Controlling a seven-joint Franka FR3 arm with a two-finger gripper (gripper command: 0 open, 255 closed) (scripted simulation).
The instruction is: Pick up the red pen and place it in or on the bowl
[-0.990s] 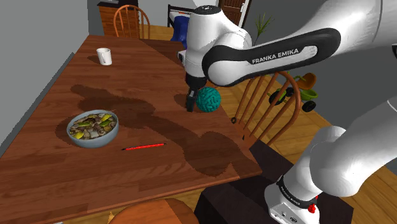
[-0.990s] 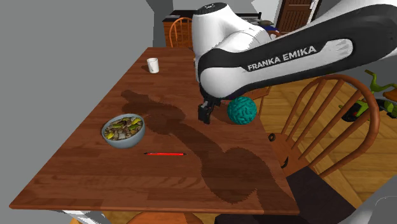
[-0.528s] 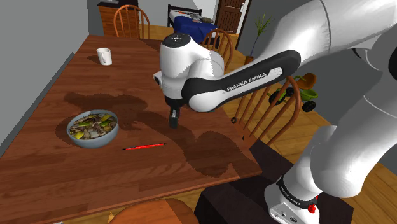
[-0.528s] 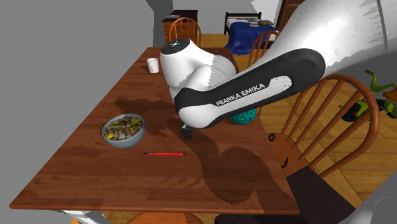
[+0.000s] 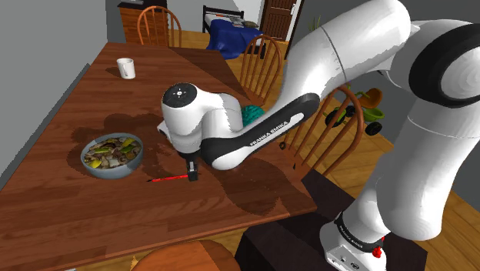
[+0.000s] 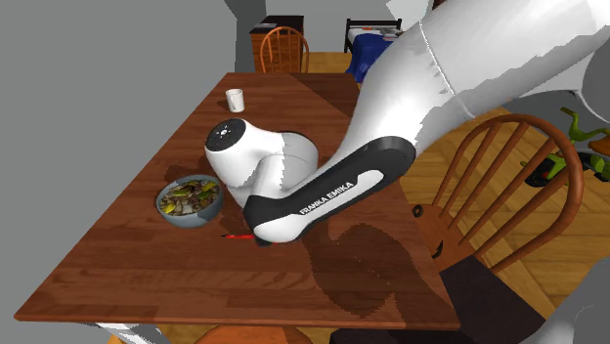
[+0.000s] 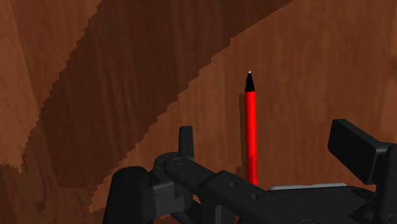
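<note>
Wrist view: red pen (image 7: 250, 137) lies flat on the desk (image 7: 305, 57), running lengthwise through the gap of the tool (image 7: 267, 145), black tip pointing away from the hand.
Tool state: fingers spread apart, nothing grasped; neither one looks like it touches the pen.
Pen spot: shoulder view has it just below the middle of the frame, left of centre, with the tool (image 5: 192, 171) low over its right-hand end.
Bowl: grey bowl (image 5: 111, 172) full of food, left side of the frame, near the pen's other end but not touching.
Step in hand: my guess, the last bit of lowering before the squeeze.
Doing it well: go straight down till the fingertips nearly meet the wood, keep the pen centred in the gap, then close slowly so both fingers meet it together and it doesn't roll or skid.
Heads up: it's thin and round, and a grip this near one end could let the long part sag or swing on the lift, so lift gently.
Mug: white mug (image 5: 126, 68) at upper left, well apart, no bother.
</note>
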